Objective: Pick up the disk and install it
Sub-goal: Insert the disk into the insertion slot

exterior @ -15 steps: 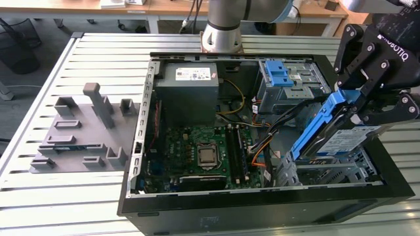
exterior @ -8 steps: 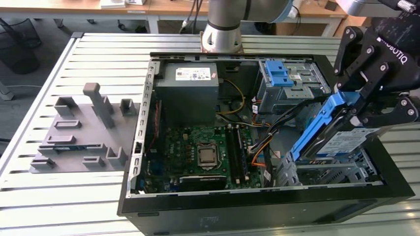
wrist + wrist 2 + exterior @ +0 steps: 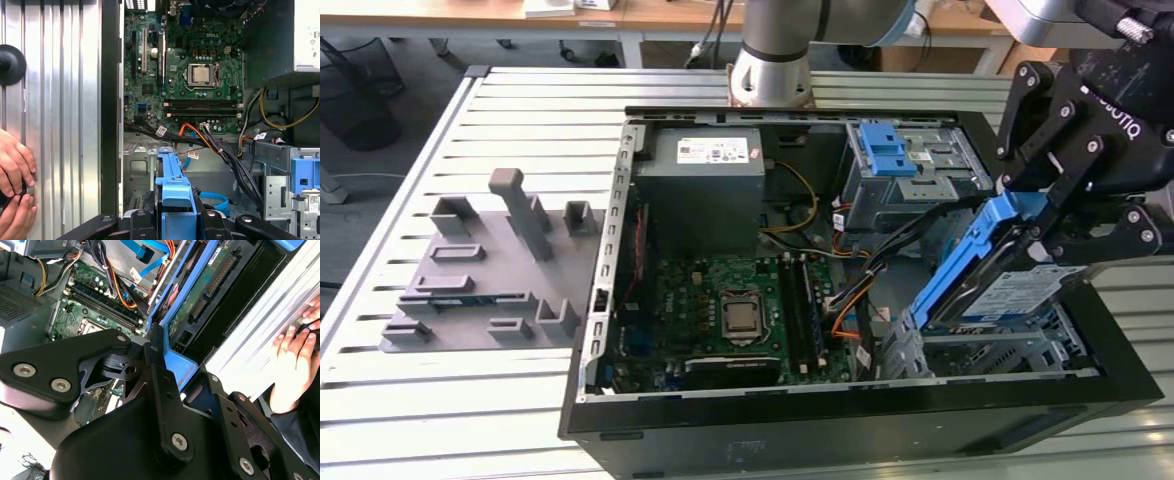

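1. Gripper (image 3: 1070, 232) clenched on disk (image 3: 1011, 292), held tilted over bay (image 3: 1014, 352) in case (image 3: 854, 425)
2. Disk looks stiff, dense, shock-sensitive; grip bracket (image 3: 961, 262) edges, not flat faces
3. Plastic bracket may flex or slip under clamp

The disk (image 3: 1017, 296) is coloured silver with a white-and-blue label and is edged by a bright blue bracket (image 3: 970, 250), while the gripper (image 3: 1067, 235) is black throughout. A green motherboard (image 3: 720, 305), orange cables (image 3: 192, 128), two blue latches (image 3: 886, 150) and a grey box (image 3: 707, 180) with a white sticker are framed by the black computer case (image 3: 854, 435). The table (image 3: 520, 100) is patterned in pale silver ribs, and the fixture (image 3: 480, 290) is plain grey.
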{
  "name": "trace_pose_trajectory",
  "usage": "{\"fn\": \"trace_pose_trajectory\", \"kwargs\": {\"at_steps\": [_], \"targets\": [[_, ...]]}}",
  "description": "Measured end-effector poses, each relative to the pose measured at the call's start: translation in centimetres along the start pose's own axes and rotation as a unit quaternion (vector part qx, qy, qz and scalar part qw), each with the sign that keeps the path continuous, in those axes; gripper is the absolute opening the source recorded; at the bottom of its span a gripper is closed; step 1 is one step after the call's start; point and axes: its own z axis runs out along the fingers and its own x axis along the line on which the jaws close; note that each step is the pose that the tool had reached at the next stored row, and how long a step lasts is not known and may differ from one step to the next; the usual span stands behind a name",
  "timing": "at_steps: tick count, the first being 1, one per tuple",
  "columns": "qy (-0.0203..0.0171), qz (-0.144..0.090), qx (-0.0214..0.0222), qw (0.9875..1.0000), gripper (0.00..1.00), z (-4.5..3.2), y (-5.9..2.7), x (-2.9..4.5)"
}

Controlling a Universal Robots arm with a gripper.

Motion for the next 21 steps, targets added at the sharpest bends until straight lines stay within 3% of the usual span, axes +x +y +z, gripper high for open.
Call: {"fn": "trace_pose_trajectory", "kwargs": {"at_steps": [21], "targets": [[0.0,0.001,0.0,1.0,0.36,1.04,-0.03,0.16]]}}
